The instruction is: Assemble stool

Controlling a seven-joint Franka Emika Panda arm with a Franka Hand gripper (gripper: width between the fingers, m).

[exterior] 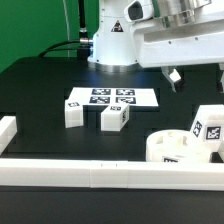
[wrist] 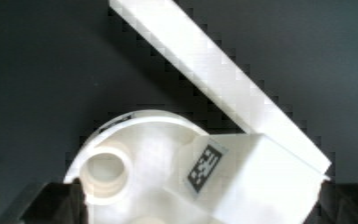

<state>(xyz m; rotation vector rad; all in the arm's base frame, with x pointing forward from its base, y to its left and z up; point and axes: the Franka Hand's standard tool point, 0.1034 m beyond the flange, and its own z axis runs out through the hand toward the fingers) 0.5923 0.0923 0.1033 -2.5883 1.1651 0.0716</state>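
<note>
The round white seat (exterior: 176,148) lies at the front on the exterior view's right, sockets facing up. One tagged leg block (exterior: 208,126) leans against its right side, tilted. Two more leg blocks (exterior: 75,111) (exterior: 115,118) stand near the middle, in front of the marker board (exterior: 110,97). My gripper (exterior: 174,76) hangs high above the seat, open and empty. In the wrist view the seat (wrist: 149,145) with one socket (wrist: 107,171) and the tagged block (wrist: 247,170) lie below the gripper (wrist: 208,210), between its dark fingertips (wrist: 51,204).
Long white border rails run along the front (exterior: 90,175), on the exterior view's left (exterior: 8,130), and beside the seat in the wrist view (wrist: 202,65). The robot base (exterior: 112,40) stands at the back.
</note>
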